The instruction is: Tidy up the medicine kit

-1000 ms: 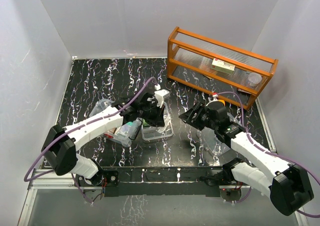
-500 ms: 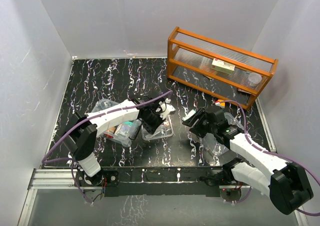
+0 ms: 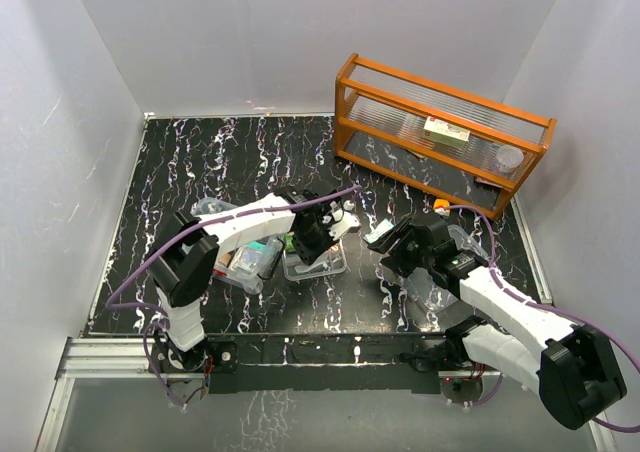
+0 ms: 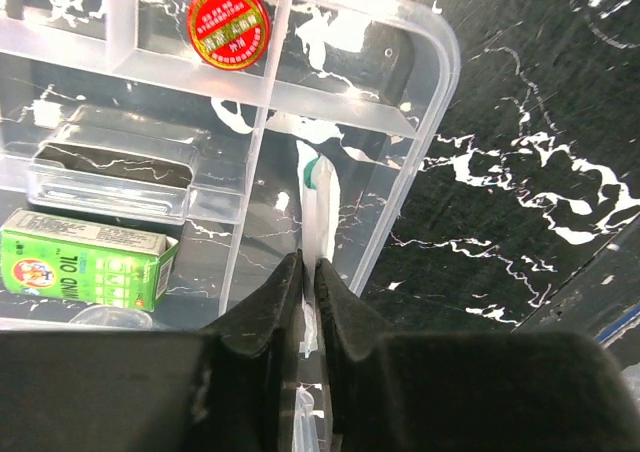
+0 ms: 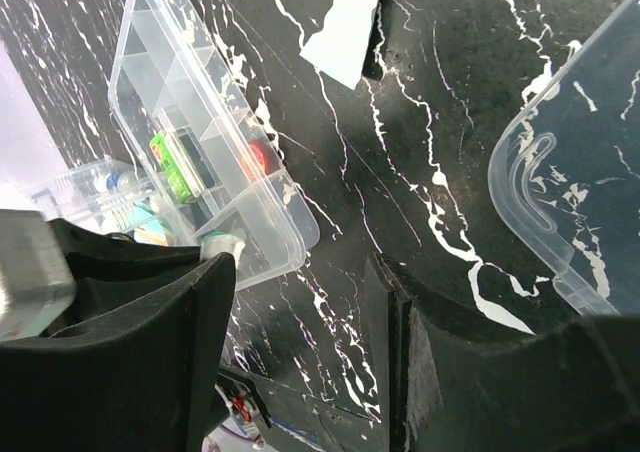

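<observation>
Left gripper (image 4: 308,264): fingers pressed nearly together, pinching a white strip (image 4: 317,197) with a green end. The strip runs straight out ahead of the fingertips. Directly beneath and ahead of it is the divided tray (image 4: 432,62) of the medicine kit, flat on the black marbled table (image 3: 200,152). The strip hangs over the end compartment by the tray's rounded corner, alongside a divider wall; whether it touches the tray floor, cannot tell. Left of the fingers, inside the tray: a green carton (image 4: 85,267) on its side, a small clear case (image 4: 110,177) just beyond it, and farther ahead a red round tin (image 4: 228,24). Right gripper (image 5: 300,267): jaws standing wide, nothing between them, bare table under the gap. The tray lies ahead and to the left of its fingers, apart from them. The clear lid (image 5: 590,142) lies flat on the table to the right of the fingers, partly under that arm in the overhead view. The clear box (image 3: 205,212) of the kit sits on the far side of the tray from the right gripper, under the left arm, with several small items inside, too small to name. An orange rack (image 3: 400,107) stands toward the table's back edge, well beyond both grippers.
</observation>
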